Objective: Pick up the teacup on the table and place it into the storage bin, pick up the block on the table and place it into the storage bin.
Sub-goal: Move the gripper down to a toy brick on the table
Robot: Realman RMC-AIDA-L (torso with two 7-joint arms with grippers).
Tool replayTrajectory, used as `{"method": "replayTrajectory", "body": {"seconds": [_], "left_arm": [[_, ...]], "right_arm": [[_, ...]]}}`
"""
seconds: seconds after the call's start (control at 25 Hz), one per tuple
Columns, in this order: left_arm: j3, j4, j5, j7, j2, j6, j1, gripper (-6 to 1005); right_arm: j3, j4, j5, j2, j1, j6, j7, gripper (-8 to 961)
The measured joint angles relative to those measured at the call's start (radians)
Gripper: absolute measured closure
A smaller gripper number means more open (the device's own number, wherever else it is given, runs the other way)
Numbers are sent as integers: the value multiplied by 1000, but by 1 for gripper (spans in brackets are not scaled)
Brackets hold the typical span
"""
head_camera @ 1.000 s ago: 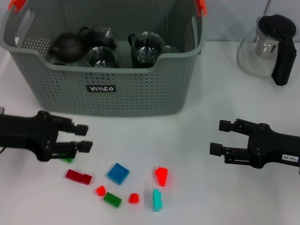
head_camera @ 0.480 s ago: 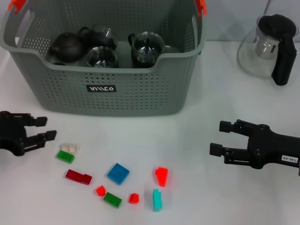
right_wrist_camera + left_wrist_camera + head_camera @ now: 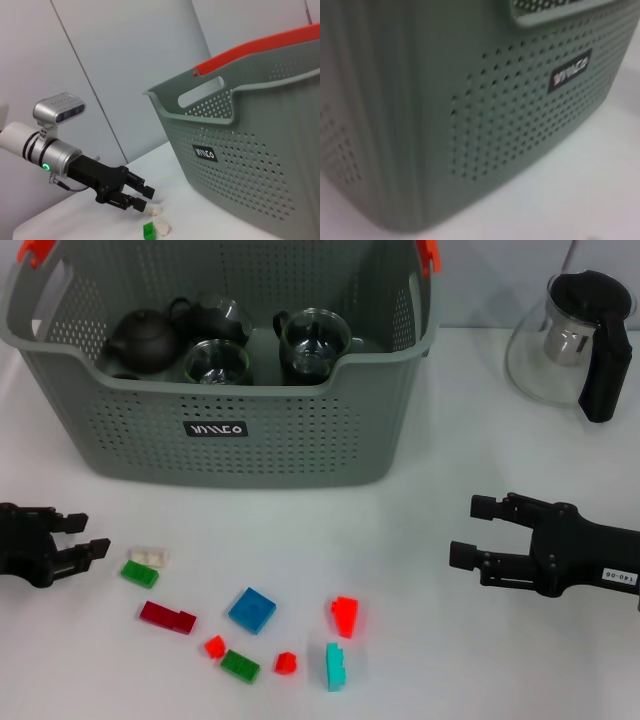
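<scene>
The grey storage bin (image 3: 300, 440) stands at the back of the table, and two glass teacups (image 3: 217, 362) and a dark teapot (image 3: 143, 340) sit inside it. No teacup shows on the table itself. Several small blocks lie in front: cream (image 3: 148, 556), green (image 3: 139, 574), dark red (image 3: 167, 617), blue (image 3: 252, 609), red (image 3: 346, 615), teal (image 3: 335, 666). My left gripper (image 3: 88, 533) hovers open and empty at the far left, just left of the cream block. My right gripper (image 3: 467, 530) is open and empty at the right. The right wrist view shows the left gripper (image 3: 144, 198) beside the cream block (image 3: 159, 214).
A glass teapot with a black handle (image 3: 570, 340) stands at the back right. The left wrist view is filled by the bin's perforated wall (image 3: 510, 125) and its black label (image 3: 570, 75). More small red and green blocks lie near the front edge.
My left gripper has drawn back to the left, away from the blocks. The cream block, unseen a second ago, now lies beside the green one. The right arm has not moved.
</scene>
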Motion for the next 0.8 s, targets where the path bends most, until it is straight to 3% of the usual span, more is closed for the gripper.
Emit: {"method": "replayTrajectory", "body": {"seconds": [0.4, 0.8], "left_arm": [[1, -27, 4, 1, -6, -93, 1, 540], [3, -35, 28, -12, -10, -76, 8, 542]], "right_arm": [[-1, 2, 0, 1, 0, 1, 1, 26], [-8, 2, 0, -1, 3, 8, 1, 26]]}}
